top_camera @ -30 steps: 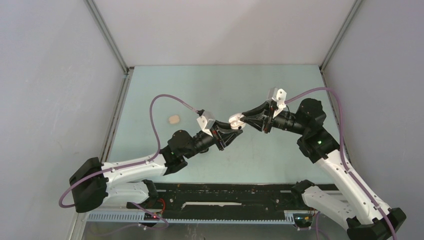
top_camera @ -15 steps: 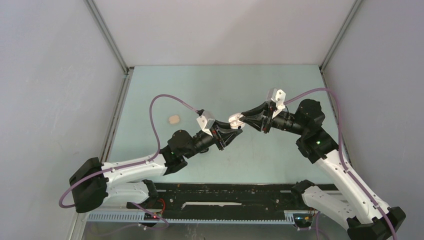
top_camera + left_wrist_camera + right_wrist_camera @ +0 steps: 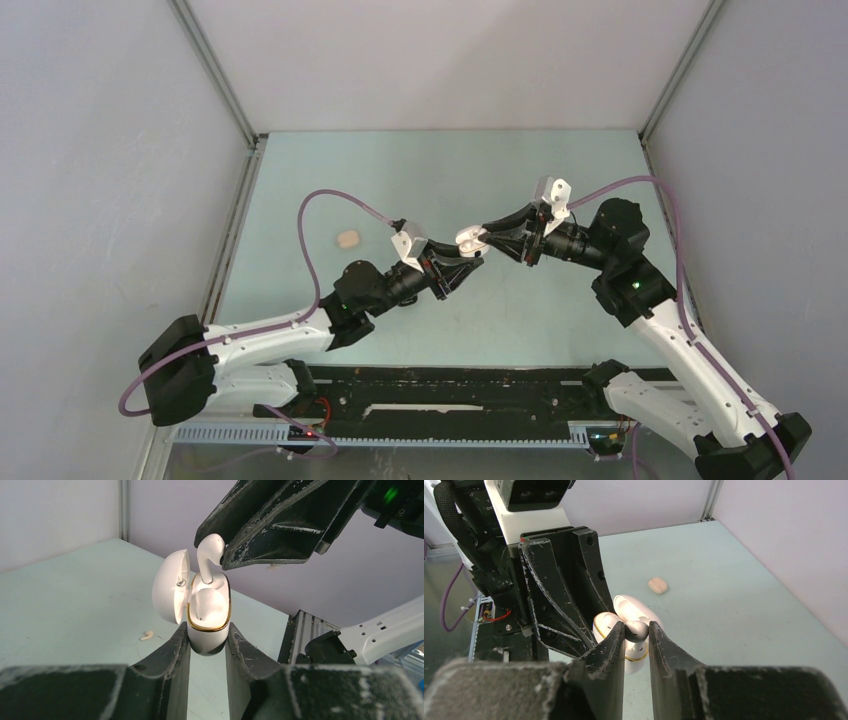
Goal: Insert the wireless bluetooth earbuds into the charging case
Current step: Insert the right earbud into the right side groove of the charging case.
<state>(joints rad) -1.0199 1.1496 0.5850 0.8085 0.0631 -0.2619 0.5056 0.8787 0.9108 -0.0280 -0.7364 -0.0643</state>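
Note:
My left gripper is shut on the base of the white charging case, which has a gold rim and its lid swung open to the left. One white earbud sits in the case's near slot. My right gripper is shut on the head of a second white earbud, held upright with its stem down inside the far slot. In the top view both grippers meet above the table's middle, the case between the left gripper and the right gripper.
A small beige closed case lies on the pale green table to the left, also seen in the right wrist view. A tiny beige earbud lies on the table below the held case. Grey walls enclose three sides.
Both grippers, with the case and the earbud, have drifted very slightly to the left. The grips are unchanged.

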